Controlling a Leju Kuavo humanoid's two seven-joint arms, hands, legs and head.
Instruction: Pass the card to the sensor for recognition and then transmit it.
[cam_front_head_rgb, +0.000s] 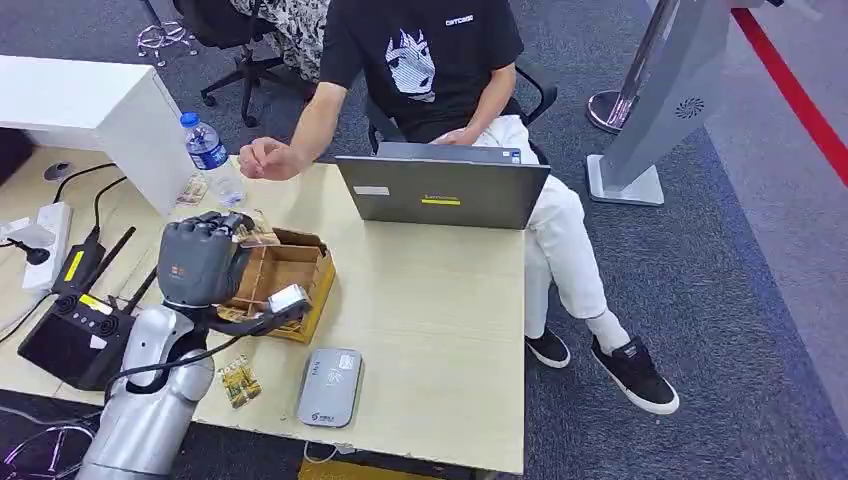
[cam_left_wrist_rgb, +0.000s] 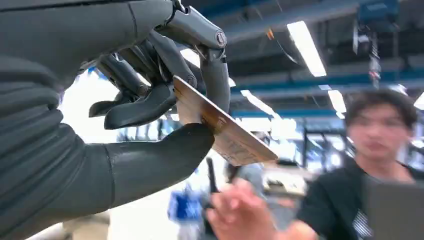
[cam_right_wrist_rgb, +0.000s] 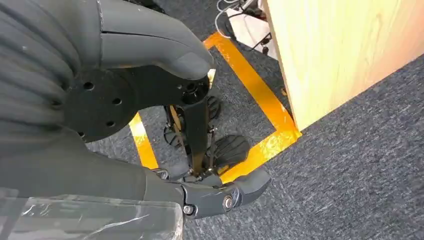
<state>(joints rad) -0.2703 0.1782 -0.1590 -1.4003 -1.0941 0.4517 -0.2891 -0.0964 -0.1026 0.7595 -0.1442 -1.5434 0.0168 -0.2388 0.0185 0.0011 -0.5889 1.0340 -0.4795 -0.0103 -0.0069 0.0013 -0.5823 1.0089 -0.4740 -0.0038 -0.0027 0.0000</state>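
Note:
My left hand (cam_front_head_rgb: 200, 258) is raised over the open cardboard box (cam_front_head_rgb: 290, 275), back of the hand toward the camera. It pinches a tan card (cam_left_wrist_rgb: 225, 132) between thumb and fingers; the card's edge (cam_front_head_rgb: 258, 236) sticks out toward the person. The sensor, a flat grey reader (cam_front_head_rgb: 330, 387), lies on the table near the front edge, nearer me and to the right of the hand. The person's hand (cam_front_head_rgb: 265, 158) hovers over the table just beyond the card. My right hand (cam_right_wrist_rgb: 125, 100) hangs beside the table's side, fingers apart, holding nothing.
A person sits behind an open grey laptop (cam_front_head_rgb: 440, 185). A water bottle (cam_front_head_rgb: 210, 155) stands by a white block. A black controller (cam_front_head_rgb: 75, 335) and a power strip (cam_front_head_rgb: 50, 240) lie at the left. Loose cards (cam_front_head_rgb: 238, 382) lie near the front edge. Yellow floor tape (cam_right_wrist_rgb: 260, 100).

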